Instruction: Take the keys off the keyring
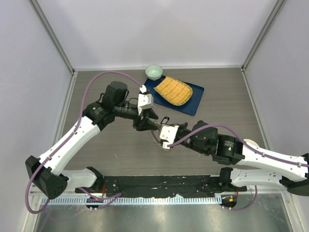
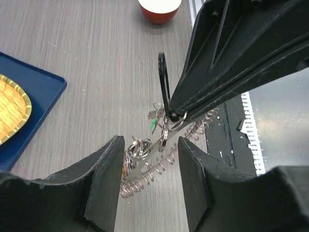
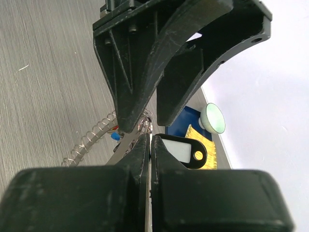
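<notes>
Keyring with its keys, raised over mid-table, one end pinched.

From above, the keyring (image 1: 155, 137) shows as a spiky grey arc above the wooden table (image 1: 227, 111), and much of it is covered. Up close its rim looks like a silvery coil of thin loops hanging above the tabletop. One end rises to the right gripper (image 3: 149, 141), whose closed fingers clamp it. A cluster of small split rings (image 2: 140, 147) hangs there, touching one another. Of the keys (image 2: 153, 124), one green head shows beside those rings, and a blue head (image 3: 115, 137) sits with a red bit just above it. The rest are too bunched to tell apart. A black tag (image 3: 186, 151) with a white label sticks out beside the clamped spot.
</notes>
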Robot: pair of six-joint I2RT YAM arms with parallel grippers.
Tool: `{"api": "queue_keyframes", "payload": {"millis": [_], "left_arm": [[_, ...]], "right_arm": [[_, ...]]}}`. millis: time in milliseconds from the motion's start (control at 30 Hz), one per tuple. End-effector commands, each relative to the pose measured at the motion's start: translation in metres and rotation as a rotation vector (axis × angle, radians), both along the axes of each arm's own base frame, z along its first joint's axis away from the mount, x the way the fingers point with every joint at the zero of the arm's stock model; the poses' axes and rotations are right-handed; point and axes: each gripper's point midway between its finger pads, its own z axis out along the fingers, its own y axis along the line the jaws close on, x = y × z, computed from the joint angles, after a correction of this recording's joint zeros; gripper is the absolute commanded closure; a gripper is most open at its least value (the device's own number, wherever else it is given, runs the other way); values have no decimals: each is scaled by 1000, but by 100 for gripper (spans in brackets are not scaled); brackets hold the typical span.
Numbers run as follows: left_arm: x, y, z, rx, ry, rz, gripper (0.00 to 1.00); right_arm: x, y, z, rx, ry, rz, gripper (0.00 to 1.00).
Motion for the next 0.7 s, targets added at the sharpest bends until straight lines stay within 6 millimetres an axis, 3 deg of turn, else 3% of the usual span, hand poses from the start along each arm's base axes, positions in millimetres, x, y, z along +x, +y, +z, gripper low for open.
{"api": "queue_keyframes", "payload": {"millis": [0, 667], "left_arm": [[-1, -4, 21, -22, -48, -12, 50], [-6, -1, 35, 19, -125, 9, 63]], "right_arm": [[3, -1, 41, 149, -44, -24, 99], [4, 1, 33, 138, -27, -32, 99]]}}
